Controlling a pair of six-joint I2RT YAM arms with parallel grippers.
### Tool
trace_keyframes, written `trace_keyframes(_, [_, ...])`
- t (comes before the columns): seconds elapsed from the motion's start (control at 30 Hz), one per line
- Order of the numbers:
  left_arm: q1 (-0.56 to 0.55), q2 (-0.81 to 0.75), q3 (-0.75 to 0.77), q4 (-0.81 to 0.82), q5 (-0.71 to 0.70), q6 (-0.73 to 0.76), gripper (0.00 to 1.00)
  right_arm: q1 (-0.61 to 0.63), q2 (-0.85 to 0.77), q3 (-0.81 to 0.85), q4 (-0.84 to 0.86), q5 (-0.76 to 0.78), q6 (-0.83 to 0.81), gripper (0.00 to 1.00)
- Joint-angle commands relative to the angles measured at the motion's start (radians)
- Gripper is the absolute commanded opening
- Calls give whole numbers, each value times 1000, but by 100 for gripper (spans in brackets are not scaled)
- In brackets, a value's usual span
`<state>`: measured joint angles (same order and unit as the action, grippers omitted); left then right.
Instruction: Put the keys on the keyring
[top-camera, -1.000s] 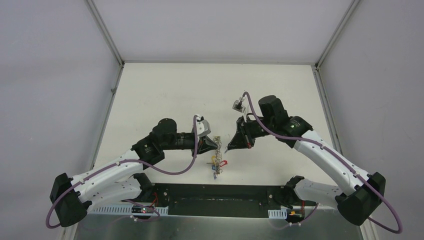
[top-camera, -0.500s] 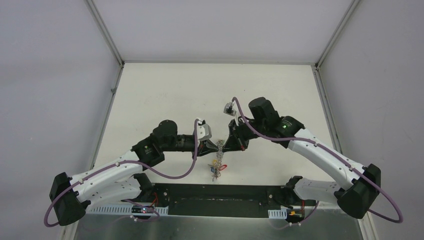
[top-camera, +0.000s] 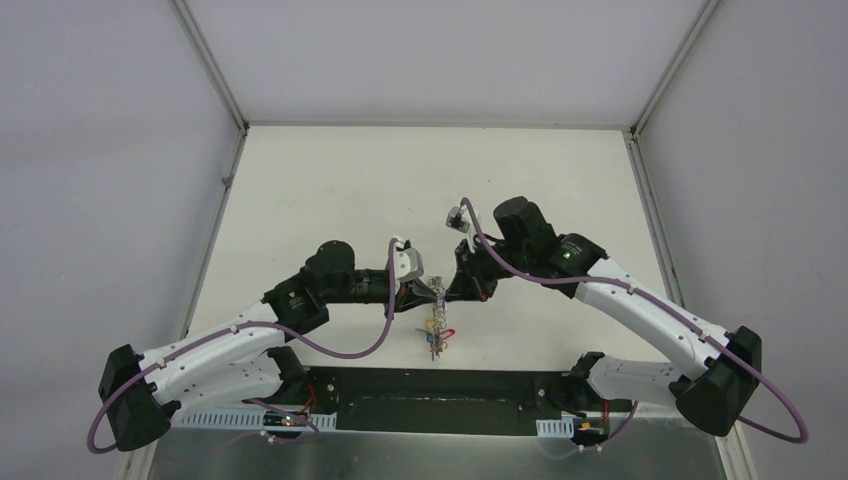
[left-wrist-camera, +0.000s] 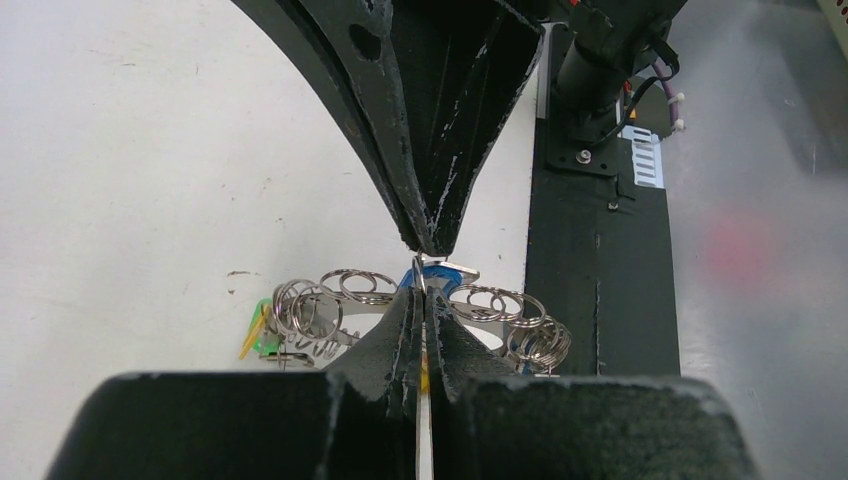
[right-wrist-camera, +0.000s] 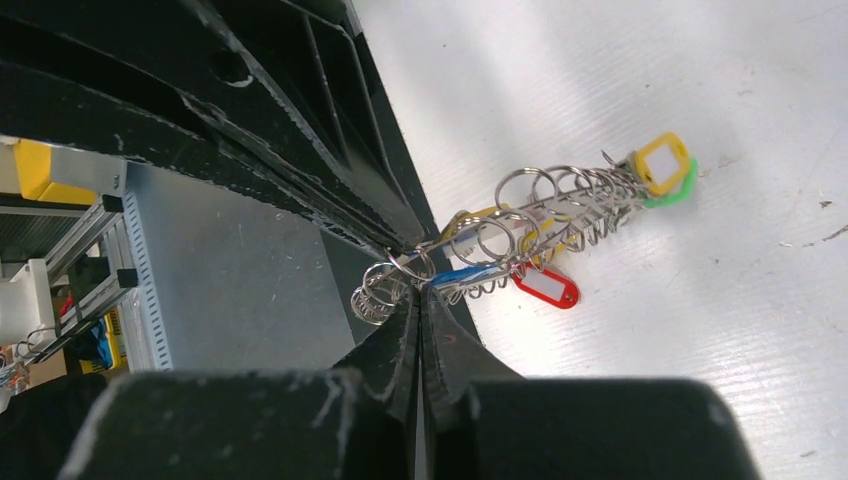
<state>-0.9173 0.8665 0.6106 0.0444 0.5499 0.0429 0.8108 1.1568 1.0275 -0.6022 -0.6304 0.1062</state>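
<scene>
**A:** How far along?

**B:** Above the table (top-camera: 330, 200), the left claw (top-camera: 424, 292) is clamped shut on the lifted keyring (top-camera: 438, 298). The right claw (top-camera: 453, 292), also shut, meets it tip to tip. Several keys (top-camera: 434, 332) already hang threaded.

**A:** What's left?

**B:** Hard to say. I can't make out any loose key, or whether the right tip pinches anything.

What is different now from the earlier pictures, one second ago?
The right tool moved left, toward the left tool, and its shut tip now meets the keyring there; whether it grips it I cannot tell. The left tool stayed shut on the keyring's raised end, and the keys hanging from it swayed only a little.
</scene>
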Motion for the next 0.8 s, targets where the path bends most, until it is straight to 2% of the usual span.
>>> trace_keyframes(0.0, [-19, -36, 8, 71, 22, 12, 0, 1, -41, 10, 21, 83, 7, 0])
trace_keyframes(0.5, [-31, -43, 12, 74, 11, 18, 0, 1, -45, -33, 41, 43, 12, 0])
trace_keyframes(0.57, [-31, -47, 12, 75, 9, 20, 0, 1, -47, -35, 36, 50, 11, 6])
trace_keyframes(0.67, [-32, -51, 11, 75, 4, 20, 0, 2, -81, -45, 39, 71, 3, 21])
trace_keyframes(0.77, [-35, -55, 8, 75, 2, 21, 0, 2, -134, -56, 55, 95, -2, 43])
